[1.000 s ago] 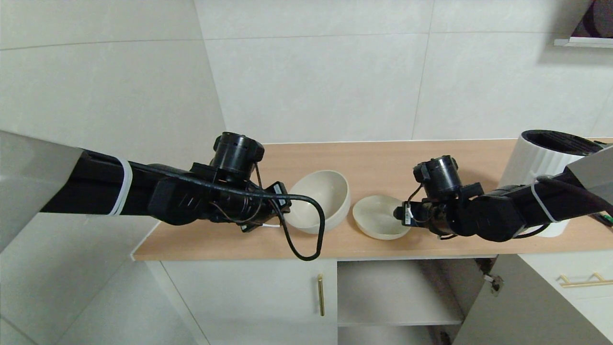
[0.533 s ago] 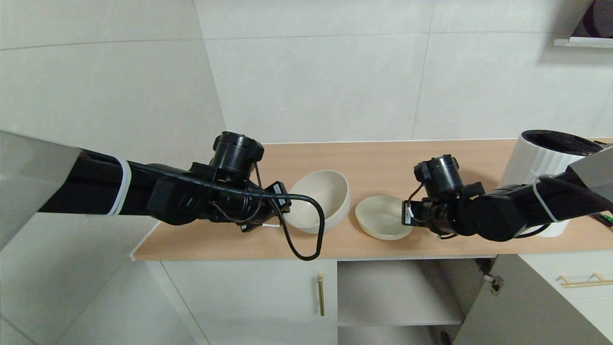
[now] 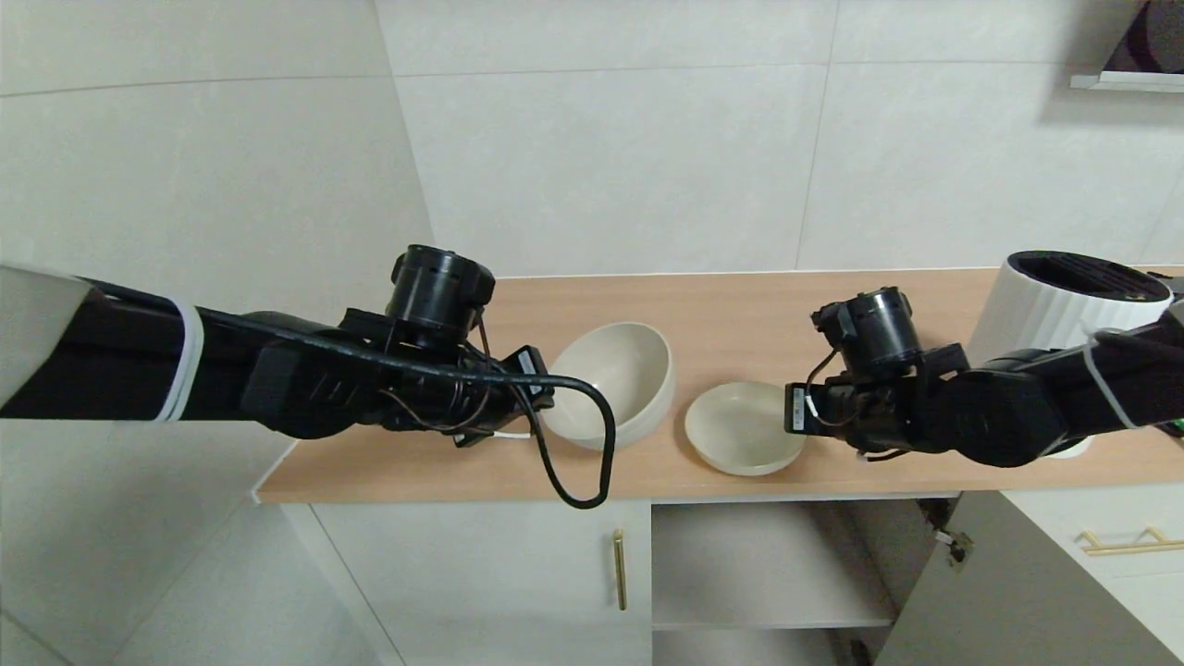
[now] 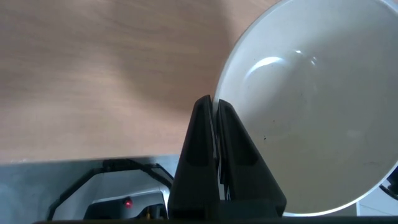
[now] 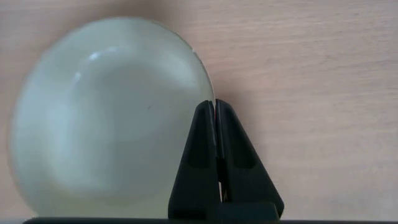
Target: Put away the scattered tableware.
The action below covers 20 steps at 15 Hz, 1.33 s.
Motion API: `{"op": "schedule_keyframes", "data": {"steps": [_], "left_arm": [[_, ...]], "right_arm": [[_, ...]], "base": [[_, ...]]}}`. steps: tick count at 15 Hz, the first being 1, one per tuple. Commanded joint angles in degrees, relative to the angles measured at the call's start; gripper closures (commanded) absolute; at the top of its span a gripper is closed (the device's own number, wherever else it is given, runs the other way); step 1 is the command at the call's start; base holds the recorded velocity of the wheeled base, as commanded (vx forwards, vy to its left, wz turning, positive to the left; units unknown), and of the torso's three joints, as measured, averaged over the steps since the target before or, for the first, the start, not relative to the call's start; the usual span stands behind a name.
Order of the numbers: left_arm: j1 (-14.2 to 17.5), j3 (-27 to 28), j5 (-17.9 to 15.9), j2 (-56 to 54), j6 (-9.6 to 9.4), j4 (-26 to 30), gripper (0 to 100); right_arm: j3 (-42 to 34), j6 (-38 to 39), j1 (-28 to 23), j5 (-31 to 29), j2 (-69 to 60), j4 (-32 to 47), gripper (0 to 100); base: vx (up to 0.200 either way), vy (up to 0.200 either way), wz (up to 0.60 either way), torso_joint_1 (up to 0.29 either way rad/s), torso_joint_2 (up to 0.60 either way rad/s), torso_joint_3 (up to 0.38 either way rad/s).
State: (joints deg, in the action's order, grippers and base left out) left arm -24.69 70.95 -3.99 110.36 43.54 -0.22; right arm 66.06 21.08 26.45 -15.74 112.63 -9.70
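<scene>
A large cream bowl (image 3: 615, 379) is tilted on its side over the wooden counter (image 3: 740, 310), and my left gripper (image 3: 539, 400) is shut on its near rim. In the left wrist view the fingers (image 4: 202, 134) pinch the large bowl's (image 4: 311, 118) rim. To its right is a small, shallow cream dish (image 3: 745, 428), about level, near the counter's front edge. My right gripper (image 3: 794, 413) is shut on the dish's right rim. In the right wrist view the closed fingers (image 5: 202, 140) clamp the dish's (image 5: 106, 118) edge. Whether the dish touches the counter I cannot tell.
A tall white ribbed container (image 3: 1064, 305) stands at the counter's right end, behind my right arm. Below the counter a cabinet is open, showing a bare shelf (image 3: 758, 564), with its door (image 3: 999, 592) swung out to the right. A tiled wall backs the counter.
The right arm has drawn back to the right and up a little, and the small dish is at much the same angle as before. The left arm shifted slightly left and up with the large bowl.
</scene>
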Motion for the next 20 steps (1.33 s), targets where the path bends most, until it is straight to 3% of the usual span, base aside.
{"op": "schedule_keyframes", "data": {"steps": [1,3,6,9,10,16,20], "left_arm": [[-0.01,-2.31,0.03,-4.45,-0.48,0.04,100],[0.52,-7.76,-0.06,-10.17,-2.06,-0.13,100],[0.96,-10.92,-0.23,-15.26,-2.76,-0.04,100],[0.96,-17.16,-0.23,-17.81,-7.95,-0.4,100],[0.96,-17.86,-0.23,-18.08,-8.56,-0.4,100],[0.87,-18.65,-0.23,-17.99,-8.65,-0.31,100],[0.87,-18.65,-0.14,-17.99,-8.65,-0.4,100]], "right_arm": [[-3.13,0.02,0.09,2.47,-7.07,0.12,100],[-4.27,0.02,0.44,2.91,-12.96,4.61,100],[-7.79,0.19,0.53,7.04,-19.9,9.09,100],[-11.22,0.19,0.53,10.2,-24.83,11.9,100],[-12.71,0.19,0.44,10.38,-25.53,11.99,100],[-14.91,0.28,0.44,10.82,-25.35,11.73,100],[-15.35,0.02,0.44,10.73,-24.65,11.64,100]], "base": [[0.0,0.0,0.0,0.0,0.0,0.0],[0.0,0.0,0.0,0.0,0.0,0.0],[0.0,0.0,0.0,0.0,0.0,0.0],[0.0,0.0,0.0,0.0,0.0,0.0],[0.0,0.0,0.0,0.0,0.0,0.0],[0.0,0.0,0.0,0.0,0.0,0.0],[-0.15,0.0,0.0,0.005,0.0,0.002]]}}
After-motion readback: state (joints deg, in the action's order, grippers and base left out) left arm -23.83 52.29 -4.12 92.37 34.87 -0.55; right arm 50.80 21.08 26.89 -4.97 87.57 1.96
